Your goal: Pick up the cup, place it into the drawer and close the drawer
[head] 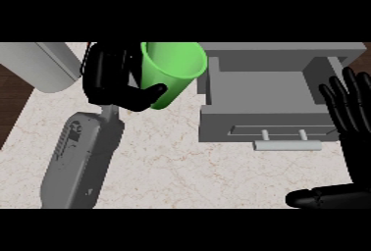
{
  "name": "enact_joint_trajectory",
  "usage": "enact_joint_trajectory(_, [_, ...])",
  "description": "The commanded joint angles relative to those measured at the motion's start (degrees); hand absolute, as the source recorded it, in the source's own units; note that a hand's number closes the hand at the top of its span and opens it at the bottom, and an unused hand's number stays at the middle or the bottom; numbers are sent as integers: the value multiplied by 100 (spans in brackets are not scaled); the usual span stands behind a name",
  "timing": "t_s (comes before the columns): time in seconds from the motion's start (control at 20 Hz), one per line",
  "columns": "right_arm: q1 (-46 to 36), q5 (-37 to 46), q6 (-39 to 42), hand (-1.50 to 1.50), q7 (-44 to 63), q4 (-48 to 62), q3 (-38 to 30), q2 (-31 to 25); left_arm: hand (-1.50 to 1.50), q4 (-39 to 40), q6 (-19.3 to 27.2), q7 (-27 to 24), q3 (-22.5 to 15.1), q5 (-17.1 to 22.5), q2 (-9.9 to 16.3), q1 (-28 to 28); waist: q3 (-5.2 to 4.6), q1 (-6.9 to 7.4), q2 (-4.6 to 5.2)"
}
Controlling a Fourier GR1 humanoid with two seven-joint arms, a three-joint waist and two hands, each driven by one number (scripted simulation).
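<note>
A green cup (174, 68) hangs tilted above the counter, just left of the open grey drawer (268, 132). My left hand (112, 81) is shut on the cup, its thumb curled across the cup's lower wall and its fingers behind the cup's left side. The drawer's box is pulled out towards me, its inside bare, with a pale bar handle (287, 145) on its front. My right hand (351, 110) rests open at the right edge, fingers up, over the drawer's right side.
The marbled counter top (181, 171) spreads below the drawer. A pale grey rounded object (39, 66) sits at the back left. Dark wooden floor (11, 98) shows beyond the counter's left edge.
</note>
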Motion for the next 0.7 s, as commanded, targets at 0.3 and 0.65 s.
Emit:
enact_joint_trajectory(0.3, [256,209,155,-150,-398,212,160,103,150,870,713,505,-299,-363,-210,-1454,0,-23,6])
enact_joint_trajectory(0.65, [-239,-109,138,-150,-70,420,-186,-120,150,2232,975,101,-511,-219,-213,-2157,0,-57,22])
